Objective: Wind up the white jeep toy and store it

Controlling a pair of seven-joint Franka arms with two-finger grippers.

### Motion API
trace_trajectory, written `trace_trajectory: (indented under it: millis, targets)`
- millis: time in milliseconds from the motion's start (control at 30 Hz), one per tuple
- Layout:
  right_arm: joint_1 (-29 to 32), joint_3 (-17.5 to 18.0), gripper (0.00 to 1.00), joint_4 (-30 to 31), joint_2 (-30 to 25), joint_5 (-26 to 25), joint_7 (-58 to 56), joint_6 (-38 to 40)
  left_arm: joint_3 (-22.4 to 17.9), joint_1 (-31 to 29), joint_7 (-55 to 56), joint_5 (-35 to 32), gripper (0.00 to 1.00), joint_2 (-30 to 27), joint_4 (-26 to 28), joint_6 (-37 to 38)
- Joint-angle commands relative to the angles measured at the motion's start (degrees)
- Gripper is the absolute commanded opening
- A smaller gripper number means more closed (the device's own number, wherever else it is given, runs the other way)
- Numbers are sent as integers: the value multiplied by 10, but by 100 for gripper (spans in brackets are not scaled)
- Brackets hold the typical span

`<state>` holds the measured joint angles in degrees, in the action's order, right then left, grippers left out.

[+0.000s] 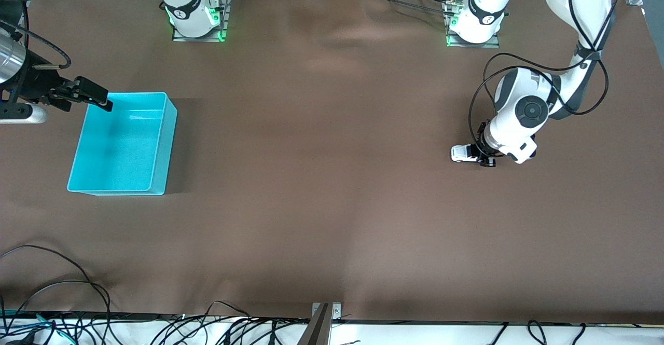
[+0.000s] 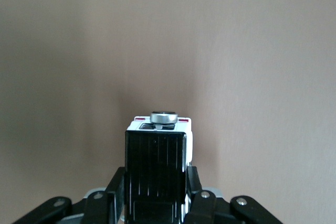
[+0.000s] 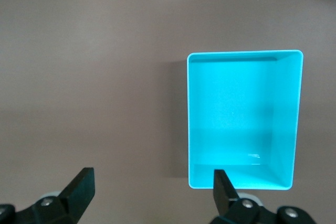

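Pinched at its black roof and sides by left gripper [image 2: 156, 195], tiny boxy white plastic jeep toy [image 1: 463, 153] on brown tablecloth [image 1: 321, 179] toward left arm's end; prob. light, rigid, slick — best held across body, w/ wheels free. Well apart: open-topped cyan plastic bin [image 1: 161, 142] under waiting, wide-spread right gripper [image 3: 152, 190]; nothing btwn.

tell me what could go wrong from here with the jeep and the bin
1. The left gripper is shut on the white jeep toy at the left arm's end of the table, while the cyan bin sits at the right arm's end; a long carry or handover could shake it loose.
2. The right gripper hangs open over the bin's rim, so a drop there could hit it.
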<state>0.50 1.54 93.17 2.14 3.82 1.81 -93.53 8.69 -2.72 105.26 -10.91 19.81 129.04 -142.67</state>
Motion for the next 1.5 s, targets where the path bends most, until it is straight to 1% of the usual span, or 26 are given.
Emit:
trace_trajectory:
  millis: [0, 200, 367, 933, 1233, 1400, 1467]
  targets:
    - [3, 0, 100, -12, 6, 11, 1, 3, -1, -31, -17, -35, 22, 18, 0, -17]
    - [3, 0, 100, -12, 6, 11, 0, 3, -2, -54, -38, -36, 22, 19, -1, -16]
    - [3, 0, 100, -12, 6, 11, 1, 3, -3, -58, -55, -36, 22, 20, 0, -16]
    - [4, 0, 100, -12, 8, 11, 0, 3, -3, -104, -138, -37, 22, 20, 1, -16]
    - [4, 0, 100, -12, 8, 11, 0, 3, -4, -138, -191, -38, 22, 19, 1, -16]
    - [3, 0, 100, -12, 8, 11, 1, 3, -3, -162, -202, -67, 23, 20, 0, -16]
    - [3, 0, 100, -12, 8, 11, 0, 3, -4, -171, -202, -84, 25, 22, 0, -16]
